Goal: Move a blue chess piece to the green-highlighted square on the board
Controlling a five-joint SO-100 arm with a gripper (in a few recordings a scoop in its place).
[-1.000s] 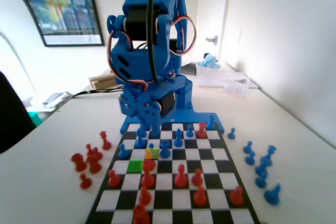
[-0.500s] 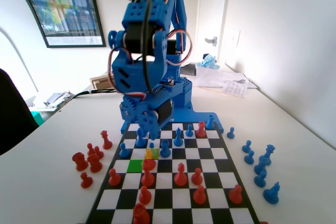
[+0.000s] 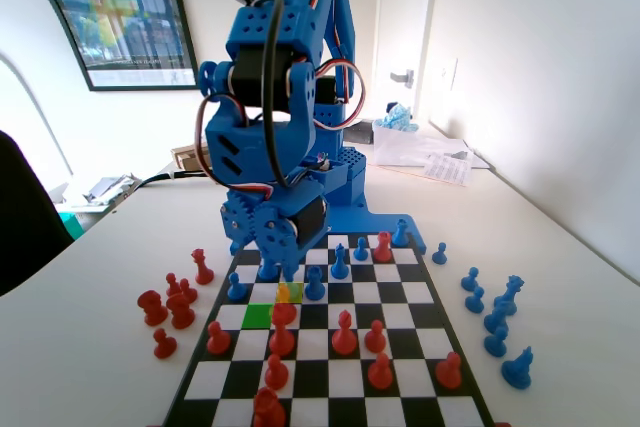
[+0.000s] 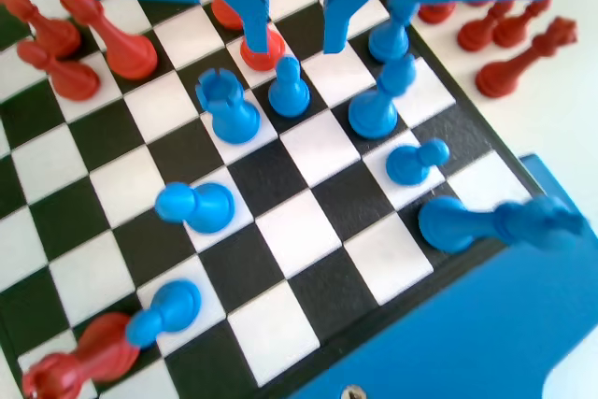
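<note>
Hanging open above the blue chess piece (image 4: 289, 89); claw (image 4: 295, 42) bases cropped.

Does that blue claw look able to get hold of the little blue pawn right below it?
Probably yes. In the wrist view the gripper hangs open just above the blue pawn, with a gap between its jaws. A blue rook and a red piece stand close beside it, so the room is tight.

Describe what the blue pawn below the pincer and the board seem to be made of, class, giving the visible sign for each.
The blue pawn looks like smooth, glossy moulded plastic: one even colour with soft highlights on its round head. The board shows flat black and white squares with a faint sheen, probably printed or laminated sheet; its exact material is unclear. The open pincer looks like matte blue plastic, possibly 3D-printed.
</note>
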